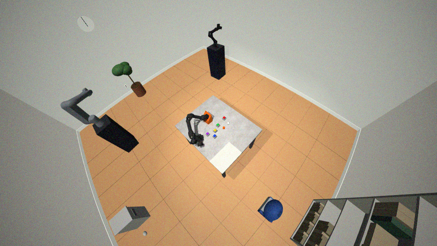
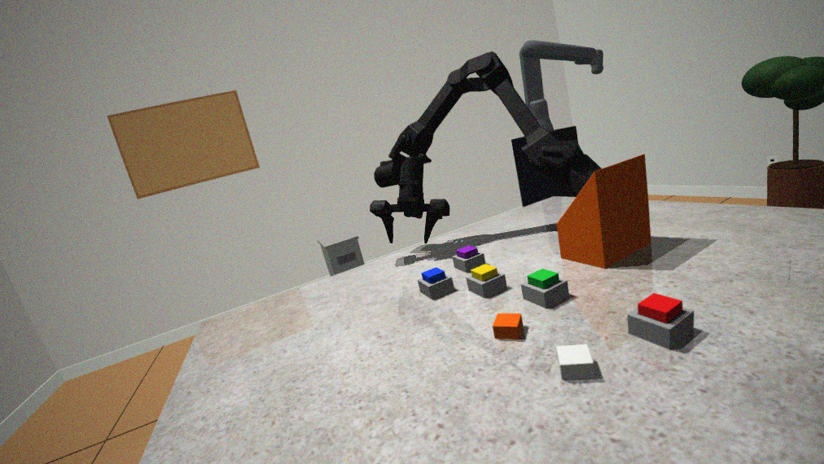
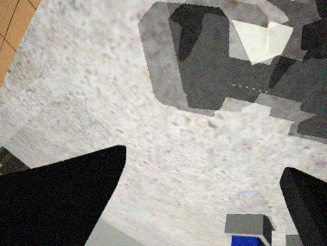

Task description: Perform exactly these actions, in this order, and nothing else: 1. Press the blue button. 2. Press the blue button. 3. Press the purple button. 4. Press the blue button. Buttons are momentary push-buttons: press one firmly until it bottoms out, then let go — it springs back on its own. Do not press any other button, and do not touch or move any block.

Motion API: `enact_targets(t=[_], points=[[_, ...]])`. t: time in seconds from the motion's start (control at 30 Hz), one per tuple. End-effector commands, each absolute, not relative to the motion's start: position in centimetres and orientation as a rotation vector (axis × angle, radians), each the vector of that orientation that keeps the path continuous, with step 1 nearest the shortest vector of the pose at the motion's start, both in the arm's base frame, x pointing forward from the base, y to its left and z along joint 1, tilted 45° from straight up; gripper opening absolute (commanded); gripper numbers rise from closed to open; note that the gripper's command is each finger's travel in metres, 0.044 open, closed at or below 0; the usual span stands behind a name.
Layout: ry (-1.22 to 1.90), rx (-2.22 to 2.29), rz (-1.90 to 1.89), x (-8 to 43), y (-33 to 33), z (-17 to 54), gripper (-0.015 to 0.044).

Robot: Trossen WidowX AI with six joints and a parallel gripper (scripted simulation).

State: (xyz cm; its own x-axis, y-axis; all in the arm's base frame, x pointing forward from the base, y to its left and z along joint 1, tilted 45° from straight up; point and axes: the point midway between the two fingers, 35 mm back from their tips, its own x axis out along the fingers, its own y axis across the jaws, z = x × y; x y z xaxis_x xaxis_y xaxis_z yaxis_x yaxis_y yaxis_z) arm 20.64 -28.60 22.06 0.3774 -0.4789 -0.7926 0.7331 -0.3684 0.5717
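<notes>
Blue button (image 2: 432,274): flat glossy square cap on a squat grey block base, sitting on the speckled stone-look table (image 2: 345,391). It is the leftmost of the button cluster in the exterior view, cap raised above its base. Also visible low right in the wrist view (image 3: 247,244).

Purple button (image 2: 466,251): same build, cap and grey base, just behind and right of the blue one, nearer the arm's base.

Yellow button (image 2: 484,271) stands just right of blue and in front of purple. Green button (image 2: 542,278) is further right; red button (image 2: 659,307), the largest-looking, is well apart toward the right.

Two loose cubes: orange block (image 2: 507,326) in front of the yellow and green buttons, white block (image 2: 575,355) nearer the camera still. Both matte, sharp-edged, resting flat.

Large orange wedge (image 2: 605,216), slanted face, stands behind the green button and casts a hard shadow to the right.

Gripper (image 2: 409,233): dark, two tapered pointed fingers aimed downward, spread wide, nothing between them. It hangs in the air behind and left of the purple button, touching nothing; its shadow falls on the table by the purple button. In the wrist view the two black fingertips frame bare speckled tabletop, with the blue button off to the lower right.
</notes>
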Motion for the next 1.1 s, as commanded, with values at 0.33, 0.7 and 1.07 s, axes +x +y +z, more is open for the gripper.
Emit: enact_targets(t=[0.33, 0.7, 1.07], points=[[1.225, 0.287, -1.032, 26.8, -16.1, 13.8, 0.0400], [1.501, -0.537, -0.703, 28.1, -9.4, 12.7, 0.0400], [1.501, -0.536, -0.702, 28.0, -12.1, 9.9, 0.0295]])
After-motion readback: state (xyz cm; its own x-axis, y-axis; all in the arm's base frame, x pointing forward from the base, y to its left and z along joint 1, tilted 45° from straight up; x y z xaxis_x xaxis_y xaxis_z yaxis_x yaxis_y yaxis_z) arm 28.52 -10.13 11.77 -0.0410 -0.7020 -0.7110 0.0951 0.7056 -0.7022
